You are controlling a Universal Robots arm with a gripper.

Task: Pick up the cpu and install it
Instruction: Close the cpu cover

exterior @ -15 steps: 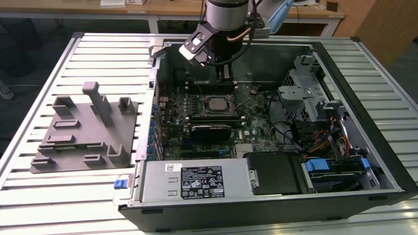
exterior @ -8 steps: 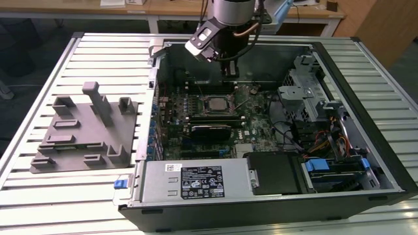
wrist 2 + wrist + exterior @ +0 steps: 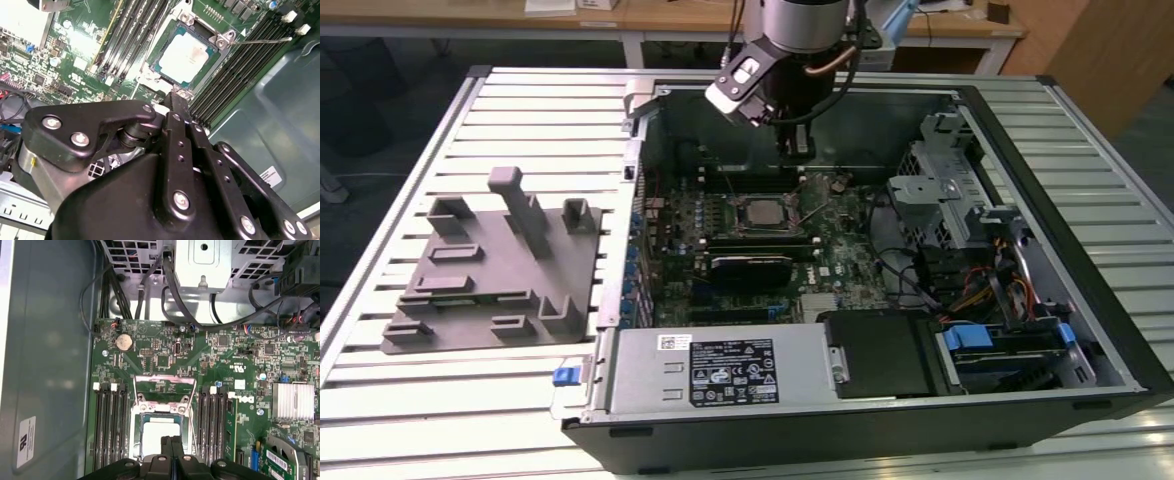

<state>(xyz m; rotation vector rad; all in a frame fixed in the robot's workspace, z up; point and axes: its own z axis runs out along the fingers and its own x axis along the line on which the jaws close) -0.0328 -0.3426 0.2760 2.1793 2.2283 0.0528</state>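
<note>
Okay, exterior view first. The gripper [image 3: 794, 152] hangs inside the open case [image 3: 1067, 200], over the motherboard [image 3: 847, 250] and near the socket [image 3: 732, 214]. The cpu [image 3: 759, 211] lies pale and square in that socket. Well apart from the socket, outside the case, stands the grey fixture block [image 3: 480, 275].

Second wrist view now. The fingers are pressed together with nothing between them, their tips just beside a corner of the socket. The cpu [image 3: 186, 54] sits inside the frame, and the thin retaining lever [image 3: 260, 40] is swung out to one side.

In the first wrist view, the load plate [image 3: 162, 382] is folded back from the socket, and the closed tips cover the chip's near edge.

The risk, as I judge it, is that nothing clamps the chip. A nudge from those tips could tilt or shift it on the contacts. I can't tell whether it's fully seated, because its notches are too small to make out.
</note>
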